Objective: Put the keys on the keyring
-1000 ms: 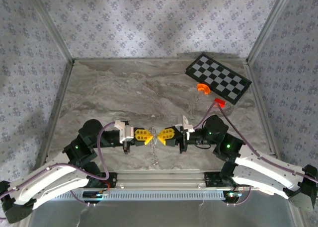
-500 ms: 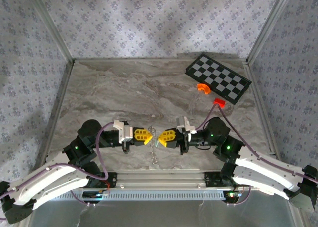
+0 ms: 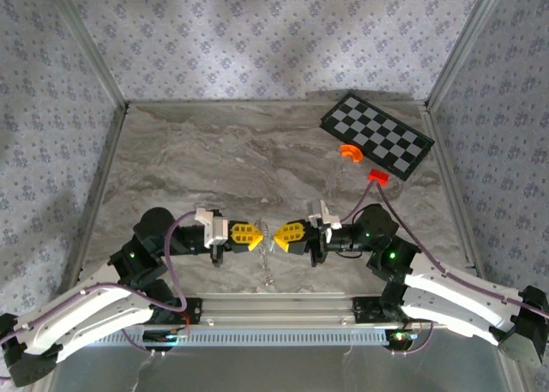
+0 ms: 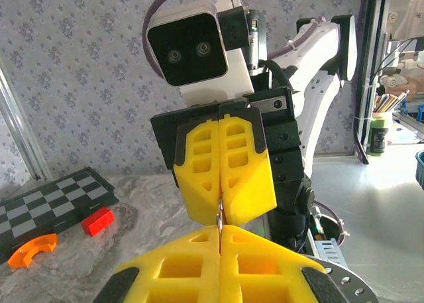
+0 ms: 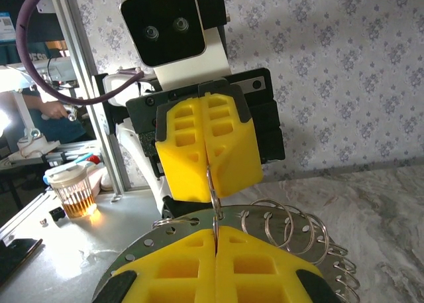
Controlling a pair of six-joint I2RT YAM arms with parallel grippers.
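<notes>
The keyring [image 3: 268, 240] is held up over the near middle of the marble table [image 3: 197, 165], its round metal plate with wire rings dangling below. It's pinched from both sides: the left gripper [image 3: 260, 237] and the right gripper [image 3: 277, 238] meet nose to nose, each with its jaws clamped tight on the thin wire. Well off towards the far right lie an orange curved piece [image 3: 349, 153], a red block [image 3: 378, 177] and a checkerboard [image 3: 377, 136]

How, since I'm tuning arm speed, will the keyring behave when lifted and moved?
The keyring is thin wire, seemingly pinched edge-on between the left gripper and right gripper, so it is probably light and could twist or slip in the jaws. Its metal plate hangs below, so it will likely swing on quick moves.
</notes>
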